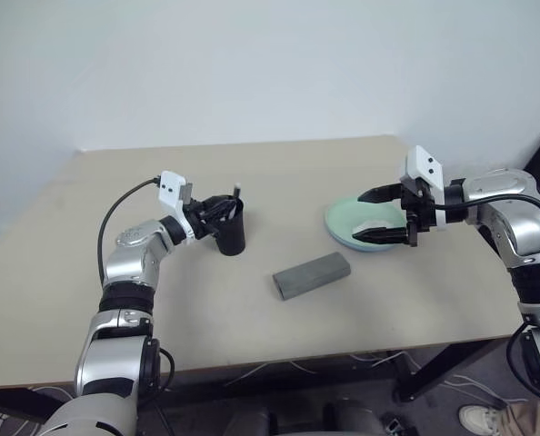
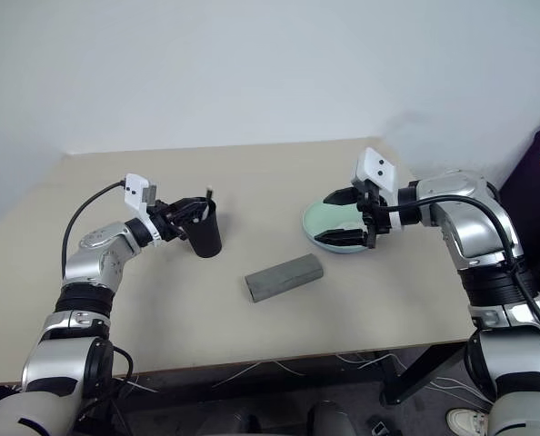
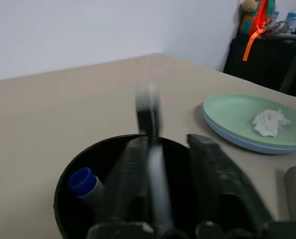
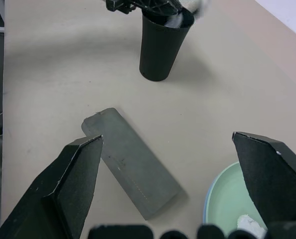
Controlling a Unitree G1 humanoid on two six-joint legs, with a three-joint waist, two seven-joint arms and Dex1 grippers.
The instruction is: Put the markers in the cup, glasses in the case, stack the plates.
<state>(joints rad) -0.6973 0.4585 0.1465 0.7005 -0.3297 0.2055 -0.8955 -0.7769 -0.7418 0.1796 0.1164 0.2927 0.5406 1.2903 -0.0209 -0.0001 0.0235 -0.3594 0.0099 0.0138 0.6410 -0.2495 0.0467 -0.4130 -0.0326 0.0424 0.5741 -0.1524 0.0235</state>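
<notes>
The black cup [image 1: 232,236] stands left of centre on the table. My left gripper [image 1: 223,210] reaches over its rim, fingers [image 3: 208,169] apart. A blurred white marker with a black cap [image 3: 149,117] stands between them, not touching the right finger. The blue-capped marker [image 3: 83,181] lies inside the cup. A mint green plate [image 1: 343,218] rests on the light blue plate [image 3: 237,143] at the right, and my right gripper [image 1: 359,216] hovers open just above them. The grey case [image 1: 312,274] lies shut in front. The glasses are out of view.
A crumpled white tissue [image 3: 270,123] sits on the green plate. The table's right edge is close behind the plates. Dark bags [image 3: 267,45] stand beyond that edge. Bare tabletop lies left of the cup and along the front.
</notes>
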